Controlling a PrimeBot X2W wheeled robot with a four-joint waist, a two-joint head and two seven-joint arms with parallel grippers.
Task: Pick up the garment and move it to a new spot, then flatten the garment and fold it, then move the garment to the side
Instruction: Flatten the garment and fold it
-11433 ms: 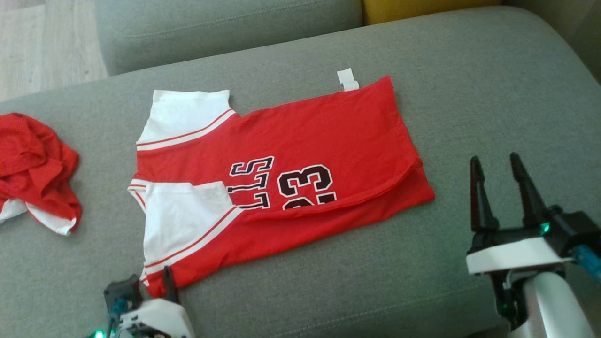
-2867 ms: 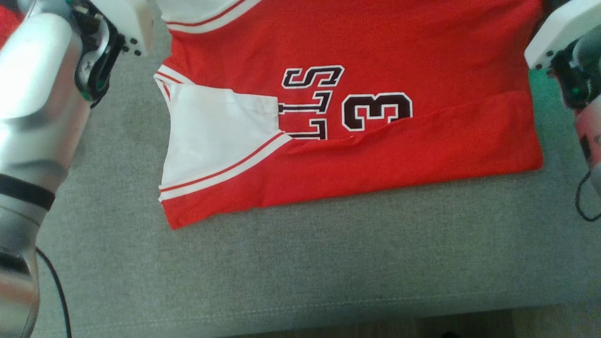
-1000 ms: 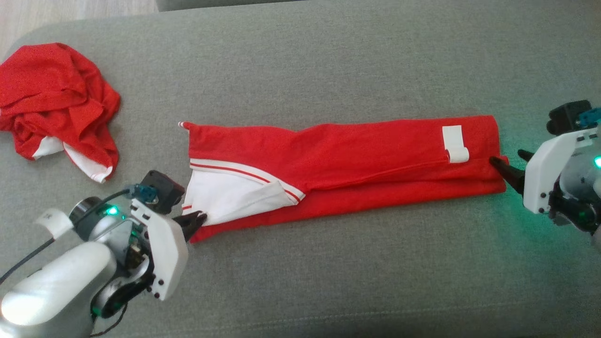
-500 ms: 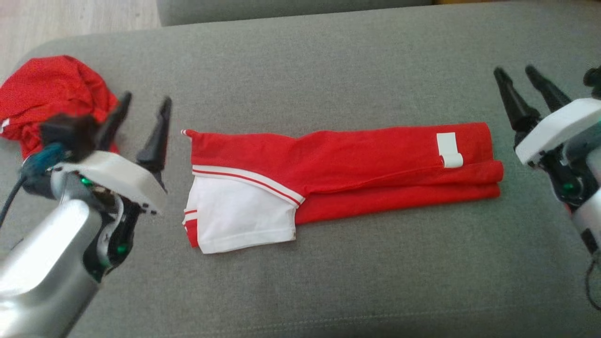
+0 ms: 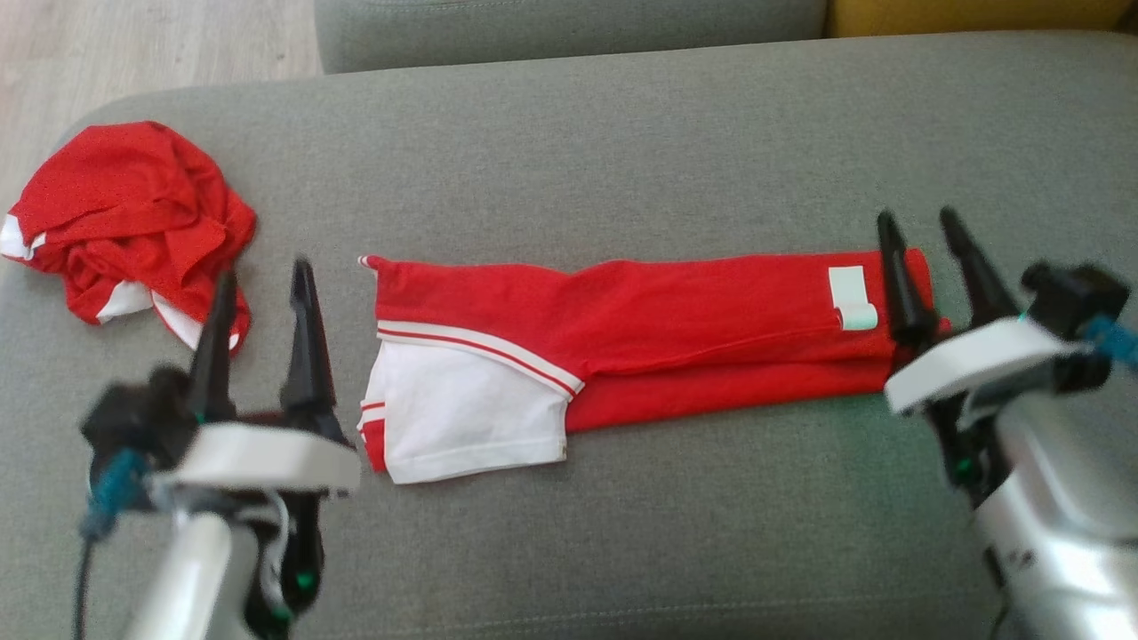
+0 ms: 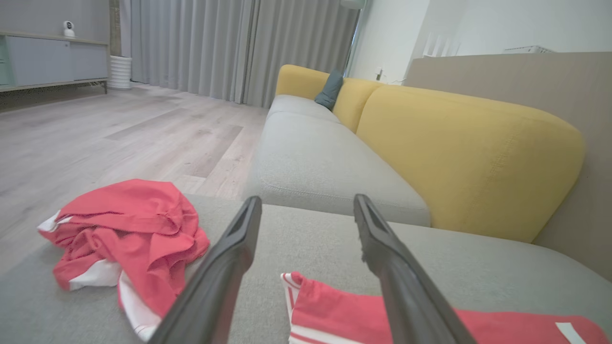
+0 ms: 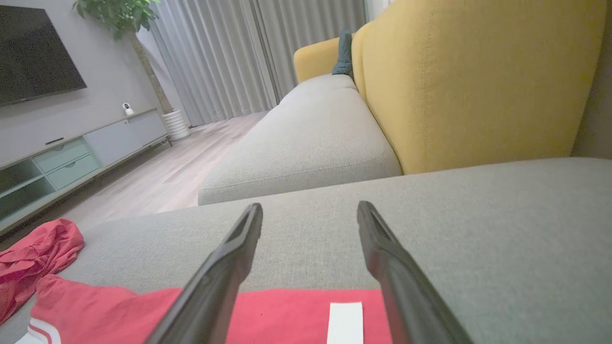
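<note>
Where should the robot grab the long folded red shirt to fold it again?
Probably the folded shirt's short right end, beside the white label, coming from the right with the right gripper. It lies as a long flat strip, so that layered edge pinches easily.

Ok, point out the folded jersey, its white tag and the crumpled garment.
folded jersey [image 5: 693, 311], head view, middle of its red body
white tag [image 5: 851, 296], head view, centre of the tag
crumpled garment [image 5: 133, 204], head view, middle of the heap
</note>
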